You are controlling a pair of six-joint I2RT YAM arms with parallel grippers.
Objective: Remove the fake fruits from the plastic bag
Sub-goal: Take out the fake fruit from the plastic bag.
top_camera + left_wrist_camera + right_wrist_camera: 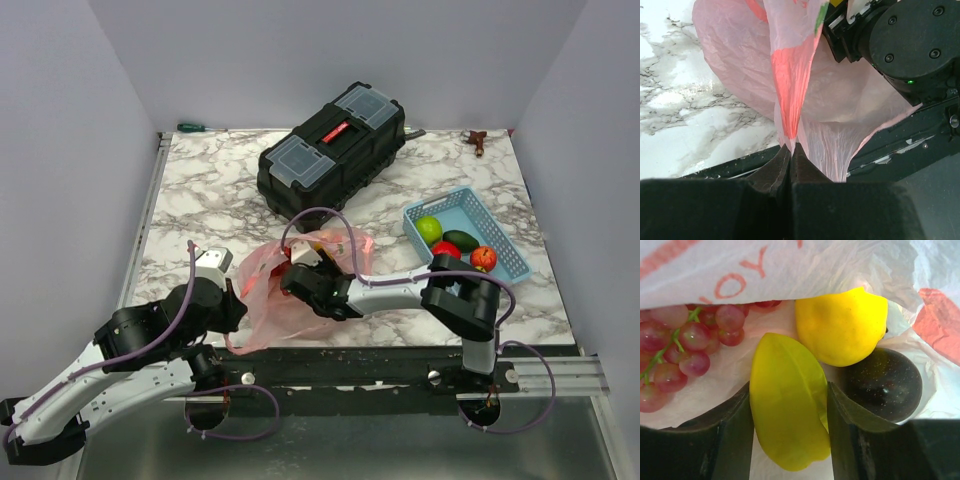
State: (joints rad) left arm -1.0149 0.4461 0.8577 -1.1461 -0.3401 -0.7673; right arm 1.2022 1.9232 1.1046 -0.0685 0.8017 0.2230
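1. Marbled tabletop underneath; pink plastic bag slumped at its near edge, between the two arms.
2. Inside the bag, from the right wrist view: one long yellow-green fruit, one round yellow fruit touching its upper end, one dark round fruit just beside both, one grape bunch off to the other side. Four in all, as far as the film lets show.
3. Right fingers set against both flanks of the yellow-green fruit, clamped on it by the look of things, with bag film draped just above.
4. Left fingers pressed together on a fold of the bag's film, drawing it taut.
5. Step in hand, as a judgement: getting the yellow-green fruit out. Hold the left pinch so the bag cannot ride along. Draw the fruit back through the opening rather than up into the film. Grip firmly, since a glossy shell probably slips. Mind the yellow fruit leaning on it, likely to roll once support goes.
6. Further out: one light blue basket well to the right, holding one green fruit, one dark green fruit and two red fruits. One black toolbox behind the bag.
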